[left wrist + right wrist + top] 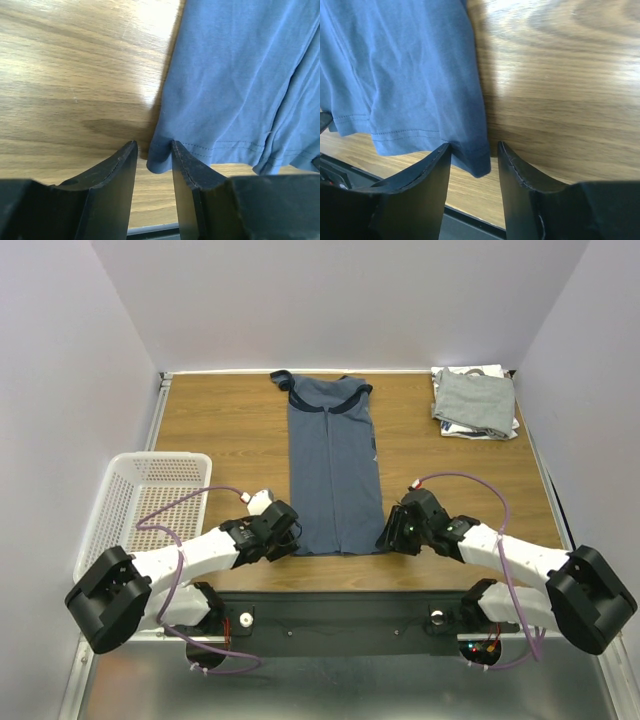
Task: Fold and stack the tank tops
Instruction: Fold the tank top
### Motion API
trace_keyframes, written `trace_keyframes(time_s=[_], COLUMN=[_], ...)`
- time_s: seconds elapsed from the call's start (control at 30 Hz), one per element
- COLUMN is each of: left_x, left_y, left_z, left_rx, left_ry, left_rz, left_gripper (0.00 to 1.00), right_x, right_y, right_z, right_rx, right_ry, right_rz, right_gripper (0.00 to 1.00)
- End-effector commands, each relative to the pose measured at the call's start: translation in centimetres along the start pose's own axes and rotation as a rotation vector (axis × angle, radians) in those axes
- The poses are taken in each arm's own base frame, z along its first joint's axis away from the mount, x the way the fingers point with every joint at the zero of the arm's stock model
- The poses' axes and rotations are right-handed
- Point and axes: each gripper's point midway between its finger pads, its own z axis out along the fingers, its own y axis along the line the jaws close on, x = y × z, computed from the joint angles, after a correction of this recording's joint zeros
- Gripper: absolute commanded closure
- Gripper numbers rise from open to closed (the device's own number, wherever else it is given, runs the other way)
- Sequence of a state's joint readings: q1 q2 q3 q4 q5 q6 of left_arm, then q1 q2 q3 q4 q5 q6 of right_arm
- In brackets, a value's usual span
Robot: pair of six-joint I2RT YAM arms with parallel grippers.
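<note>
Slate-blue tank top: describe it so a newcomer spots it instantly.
On the brown wooden table, look along the middle. The slate-blue tank top lies flat there. Unlike the folded grey and white pile at far right, it has navy trim.

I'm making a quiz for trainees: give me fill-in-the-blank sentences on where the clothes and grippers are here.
1. The blue tank top lies flat, neckline toward the ____ edge of the table.
2. The folded grey top sits at the far ____ corner.
3. The left gripper and right gripper each straddle a hem corner, jaws ____.
Missing: far; right; open.
</note>
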State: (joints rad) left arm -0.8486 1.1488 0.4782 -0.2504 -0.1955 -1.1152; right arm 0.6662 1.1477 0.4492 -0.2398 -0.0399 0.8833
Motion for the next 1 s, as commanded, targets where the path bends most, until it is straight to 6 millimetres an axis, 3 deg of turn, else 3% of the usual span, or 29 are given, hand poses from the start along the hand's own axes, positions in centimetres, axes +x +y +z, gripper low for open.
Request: trace_keyframes(time_s=[0.0, 0.17, 0.3, 0.4, 0.43, 0.5, 0.67, 0.97], left_x=[0.6, 0.8, 1.2, 1.4, 1.6, 2.1, 4.1, 10.6], left_y=[1.3, 1.5, 1.4, 1.1, 0.9, 0.2, -0.6, -0.8], left_z=[0.6, 1.0, 1.1, 0.9, 0.8, 0.3, -1.5, -5.2], left_rx=[-0.042, -0.053, -0.044, -0.024, -0.014, 0.011, 0.039, 0.069], left_ry=[0.015, 0.021, 0.038, 0.05, 0.053, 0.055, 0.062, 0.139], left_rz=[0.011, 0.011, 0.016, 0.018, 0.022, 0.025, 0.0, 0.0], left_gripper=[0.56, 0.61, 0.75, 0.89, 0.91, 1.0, 1.0, 1.0], right_x=[-0.2, -0.2, -0.3, -0.4, -0.4, -0.2, 1.2, 4.6], right_y=[1.3, 1.1, 1.0, 1.1, 1.2, 1.0, 0.2, 0.1], right_z=[0.2, 0.7, 0.9, 0.9, 0.8, 0.5, -1.1, -5.6], right_rx=[-0.031, -0.014, -0.006, -0.007, -0.008, -0.002, 0.041, -0.025], right_ry=[-0.008, -0.012, -0.019, -0.022, -0.023, -0.015, -0.018, -0.009], right_rz=[-0.002, -0.003, -0.006, -0.017, -0.02, -0.038, -0.101, -0.12], right_gripper=[0.53, 0.58, 0.65, 0.83, 0.93, 1.0, 1.0, 1.0])
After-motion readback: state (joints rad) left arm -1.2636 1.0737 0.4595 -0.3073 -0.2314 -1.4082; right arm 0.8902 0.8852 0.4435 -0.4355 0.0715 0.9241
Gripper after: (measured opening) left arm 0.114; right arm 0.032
